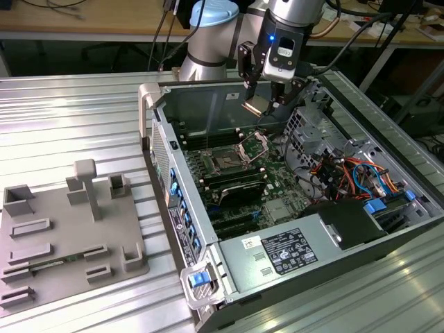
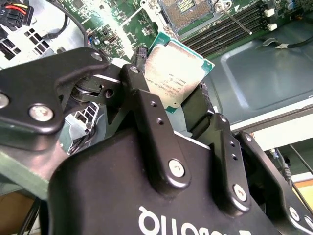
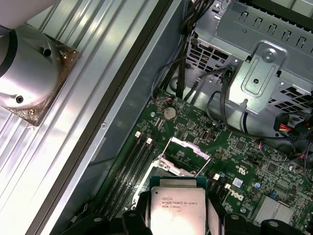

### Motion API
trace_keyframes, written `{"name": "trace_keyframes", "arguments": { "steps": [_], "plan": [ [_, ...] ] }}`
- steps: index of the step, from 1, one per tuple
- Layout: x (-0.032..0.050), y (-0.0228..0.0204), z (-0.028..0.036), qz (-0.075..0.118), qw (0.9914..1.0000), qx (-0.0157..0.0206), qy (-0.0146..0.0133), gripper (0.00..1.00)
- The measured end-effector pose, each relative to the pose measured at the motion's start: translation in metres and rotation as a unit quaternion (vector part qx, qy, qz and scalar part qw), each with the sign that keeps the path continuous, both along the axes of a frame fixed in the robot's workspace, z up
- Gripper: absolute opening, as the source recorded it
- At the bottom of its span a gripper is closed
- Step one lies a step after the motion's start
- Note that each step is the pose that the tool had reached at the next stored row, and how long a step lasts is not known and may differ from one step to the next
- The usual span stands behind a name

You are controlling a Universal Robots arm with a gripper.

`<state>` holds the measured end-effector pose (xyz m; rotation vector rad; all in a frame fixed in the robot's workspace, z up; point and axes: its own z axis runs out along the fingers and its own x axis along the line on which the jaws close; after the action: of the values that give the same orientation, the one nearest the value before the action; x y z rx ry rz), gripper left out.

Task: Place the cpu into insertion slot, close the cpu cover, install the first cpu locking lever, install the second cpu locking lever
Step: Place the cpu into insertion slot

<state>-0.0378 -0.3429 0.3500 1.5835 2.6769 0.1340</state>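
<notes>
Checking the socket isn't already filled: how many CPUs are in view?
1. The cpu is clamped in the gripper, above the motherboard. The insertion slot holds no chip, and the cpu cover stands open. None looks hidden.

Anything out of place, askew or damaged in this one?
Nothing stands out. The claw grips the cpu by opposite edges above the open case; the cpu cover stands raised off the bare insertion slot, and no damage shows.

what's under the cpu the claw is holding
Held in the claw, the cpu hangs over the green motherboard; the insertion slot lies below, its cpu cover raised. Its underside is hidden.
</notes>
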Motion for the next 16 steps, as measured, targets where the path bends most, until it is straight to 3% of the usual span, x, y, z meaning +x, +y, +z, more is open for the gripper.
{"name": "trace_keyframes", "arguments": {
  "steps": [11,16],
  "plan": [
    [0.0,0.0,-0.0001,-0.019,0.99981,0.0,0.0,0.55],
    [-0.0002,0.0,-0.0002,-0.041,0.99917,0.0,0.0,0.55]
  ]
}}
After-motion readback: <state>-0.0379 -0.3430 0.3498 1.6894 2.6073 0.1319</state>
